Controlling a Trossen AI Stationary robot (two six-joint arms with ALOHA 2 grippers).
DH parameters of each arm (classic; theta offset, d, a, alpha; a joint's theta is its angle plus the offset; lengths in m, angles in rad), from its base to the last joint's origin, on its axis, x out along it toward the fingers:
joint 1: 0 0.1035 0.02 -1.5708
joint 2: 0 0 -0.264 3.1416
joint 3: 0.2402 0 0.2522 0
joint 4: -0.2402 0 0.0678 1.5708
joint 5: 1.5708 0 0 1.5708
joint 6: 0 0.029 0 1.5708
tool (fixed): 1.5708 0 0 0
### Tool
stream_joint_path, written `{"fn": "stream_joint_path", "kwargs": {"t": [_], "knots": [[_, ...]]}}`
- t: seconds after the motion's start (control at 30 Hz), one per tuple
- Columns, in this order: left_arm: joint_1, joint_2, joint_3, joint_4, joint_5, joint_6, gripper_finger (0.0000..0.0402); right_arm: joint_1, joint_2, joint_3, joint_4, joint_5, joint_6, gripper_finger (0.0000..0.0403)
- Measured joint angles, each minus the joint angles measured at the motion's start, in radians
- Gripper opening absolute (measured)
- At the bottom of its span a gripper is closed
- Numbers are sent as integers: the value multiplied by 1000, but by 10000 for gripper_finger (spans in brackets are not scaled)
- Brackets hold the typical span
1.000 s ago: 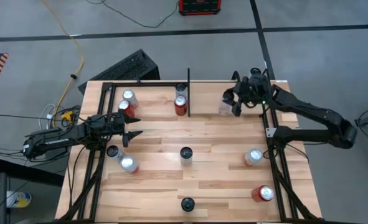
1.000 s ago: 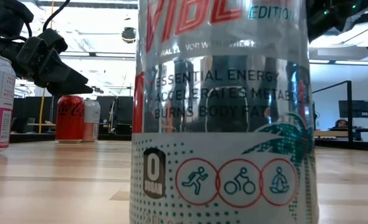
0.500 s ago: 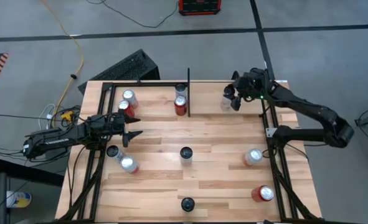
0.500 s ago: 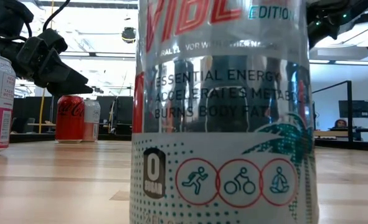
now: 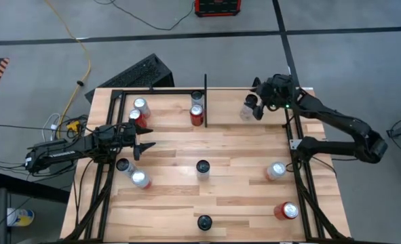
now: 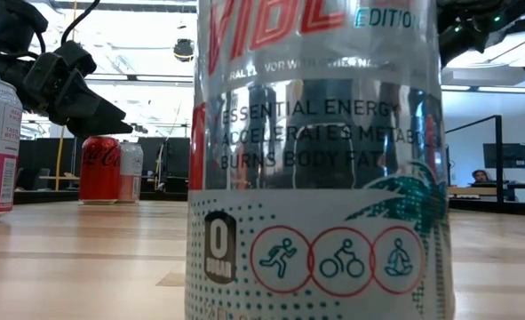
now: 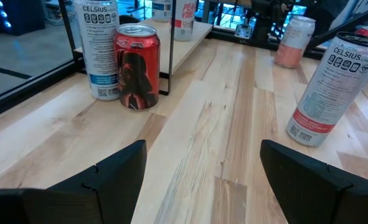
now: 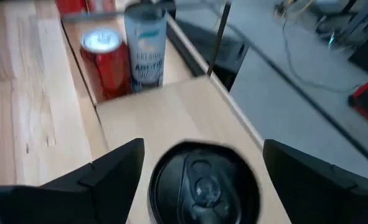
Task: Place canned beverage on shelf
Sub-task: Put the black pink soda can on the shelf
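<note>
A pale pink can with a dark top [image 5: 245, 112] stands upright on the shelf [image 5: 227, 142], near its middle. My right gripper [image 8: 202, 146] is open just above it, one finger on either side of the can's top [image 8: 202, 183], with a gap showing on both sides. The same can [image 7: 294, 40] also shows far off in the left wrist view. My left gripper [image 5: 144, 141] waits open over the table's left side, with nothing between its fingers [image 7: 202, 146].
A black divider bar [image 5: 205, 98] has a red can [image 5: 197, 114] and a dark-topped can [image 5: 197, 97] beside it. More cans stand at far left [image 5: 138, 110], near left [image 5: 140, 179], middle [image 5: 203, 167], right [image 5: 276, 170] and near right [image 5: 286, 211]. One can [image 6: 315, 160] fills the low view.
My right gripper has shifted a little toward the table's far edge, staying over the pale pink can. The can has moved a little that way too and stands more upright than a second ago.
</note>
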Motion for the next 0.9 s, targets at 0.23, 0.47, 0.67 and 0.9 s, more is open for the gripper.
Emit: {"fn": "stream_joint_path", "kwargs": {"t": [0.23,0.47,0.67,0.9], "knots": [[0,0,0,0,0,0,300,24,-109,0,73,3,73,348],[0,0,0,0,0,0,300,221,-155,0,-76,3,149,320],[0,0,0,0,0,0,300,493,-111,-1,-108,72,203,247],[0,0,0,0,0,0,300,728,12,-12,-122,425,282,104]]}}
